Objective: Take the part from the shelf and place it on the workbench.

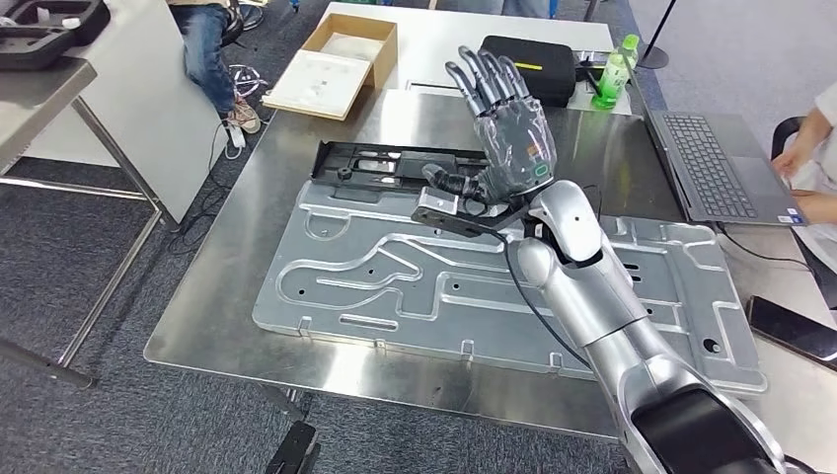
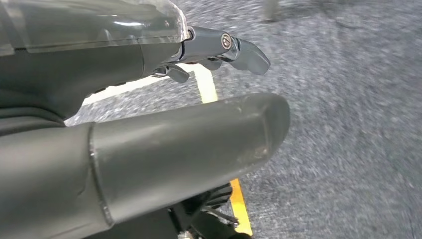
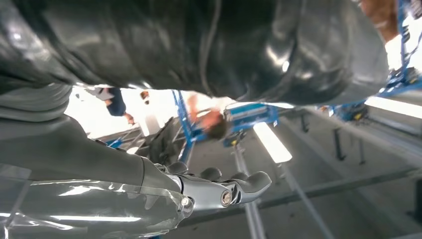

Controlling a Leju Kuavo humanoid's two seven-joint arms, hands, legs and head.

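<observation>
Part below raised fingers

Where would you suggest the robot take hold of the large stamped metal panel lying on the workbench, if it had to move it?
Probably along the near long edge of the metal panel, approached from the robot's side. The panel lies flat on the workbench, so only its rim offers a pinch, and that edge is nearest. The far edge abuts a black plastic part, and the right hand is raised above it with fingers spread.
</observation>
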